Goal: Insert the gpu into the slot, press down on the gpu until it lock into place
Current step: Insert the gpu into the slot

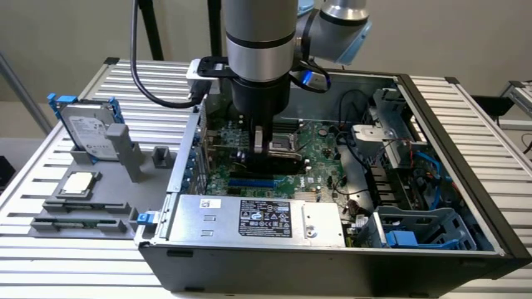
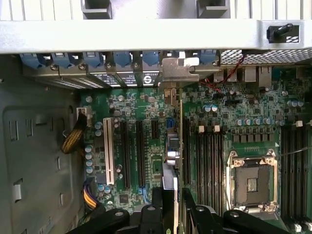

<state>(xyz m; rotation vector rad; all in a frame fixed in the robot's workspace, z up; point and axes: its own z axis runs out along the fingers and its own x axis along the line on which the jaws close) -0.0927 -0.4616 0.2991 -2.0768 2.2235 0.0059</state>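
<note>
The gpu (image 1: 270,164) is a flat black card standing on edge inside the open computer case, over the green motherboard. My gripper (image 1: 264,152) comes straight down from above and is shut on the card's upper edge. The bright-blue slot (image 1: 251,184) lies just in front of and below the card; I cannot tell whether they touch. In the wrist view the gpu (image 2: 171,161) shows edge-on, running from its silver bracket (image 2: 179,73) at the case's rear wall down between the fingers (image 2: 157,207) of my gripper (image 2: 173,207). The card hides the slot there.
A silver labelled power-supply box (image 1: 258,218) sits at the case's front. The CPU socket (image 2: 251,183), black memory slots (image 2: 207,156) and a white slot (image 2: 108,151) flank the card. Cables and a blue drive cage (image 1: 415,233) fill the exterior view's right. A hard drive (image 1: 87,134) stands outside.
</note>
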